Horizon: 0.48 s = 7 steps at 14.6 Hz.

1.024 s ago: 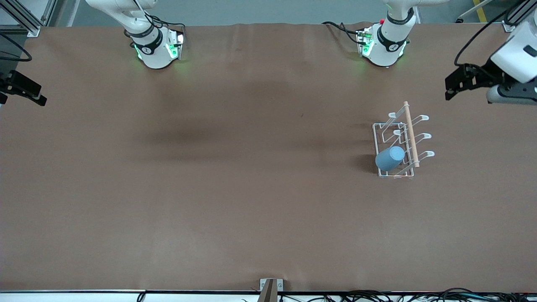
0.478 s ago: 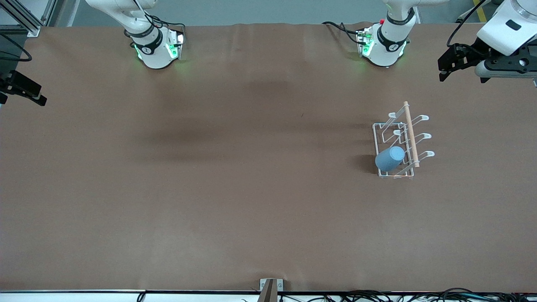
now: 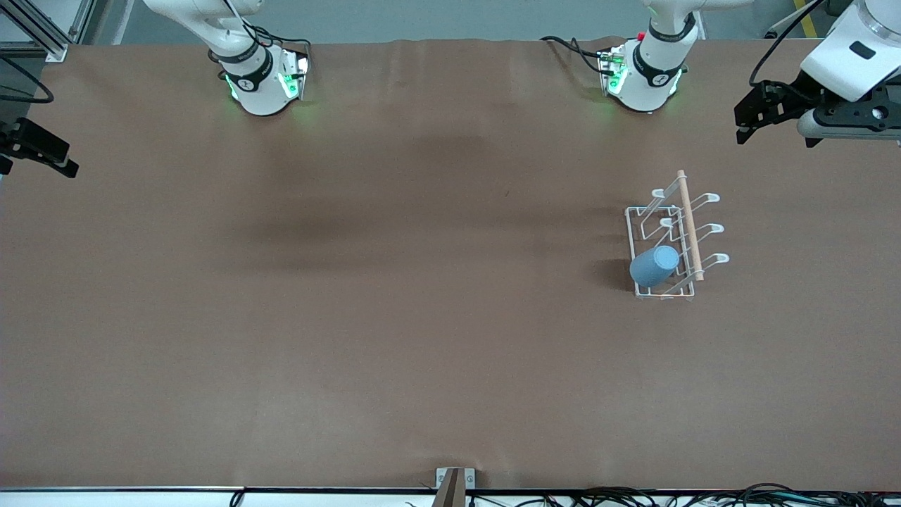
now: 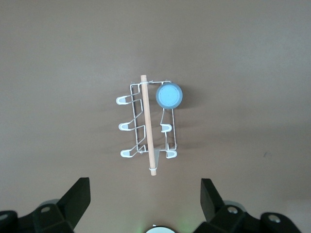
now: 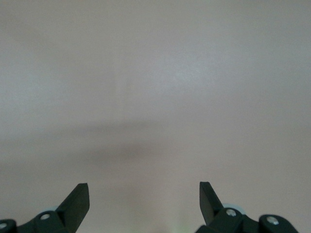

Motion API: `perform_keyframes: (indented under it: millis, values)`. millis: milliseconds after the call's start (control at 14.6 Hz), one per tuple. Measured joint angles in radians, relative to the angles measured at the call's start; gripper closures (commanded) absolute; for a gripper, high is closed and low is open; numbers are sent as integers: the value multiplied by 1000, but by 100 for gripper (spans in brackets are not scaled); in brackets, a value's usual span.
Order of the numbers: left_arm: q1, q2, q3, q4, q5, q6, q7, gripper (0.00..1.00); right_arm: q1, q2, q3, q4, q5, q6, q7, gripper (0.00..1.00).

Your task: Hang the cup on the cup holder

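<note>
**Cup on the rack, both arms drawn back**

The cup (image 3: pixel 654 265) hangs upside down on the holder (image 3: pixel 674 239), base up and tilted, seated over the prong at the end of the rack nearest the front edge of the desk (image 3: pixel 394 338). The holder stands toward the left arm's end of the desk, about midway between the front edge and the edge where the bases stand. Its wooden rod (image 3: pixel 690 225) runs along the top, with white looped prongs angling out on both sides. The other prongs are bare.

The left gripper (image 3: pixel 742 125) hangs high over the desk near the corner at the left arm's end, by the bases' edge, well apart from the holder. Its arm comes in from the side of the picture, the white wrist angled down and the black fingers pointing almost straight down at the desk. From the left wrist camera the fingers (image 4: pixel 77 199) are spread wide with nothing between them, and the holder and cup (image 4: pixel 168 95) sit well below.

The right gripper (image 3: pixel 42 149) waits at the edge of the desk at the right arm's end. Its fingers (image 5: pixel 77 199) are also wide apart and empty, over bare brown desk.
</note>
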<state>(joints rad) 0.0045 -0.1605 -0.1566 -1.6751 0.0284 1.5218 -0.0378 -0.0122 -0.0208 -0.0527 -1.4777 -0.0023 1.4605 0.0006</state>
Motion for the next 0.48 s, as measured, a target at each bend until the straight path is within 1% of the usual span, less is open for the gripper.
perform_keyframes:
  millis: [478]
  values:
    - [1,22,2,15,0,-9,0,0,0,0,0,0,0,0,0,0]
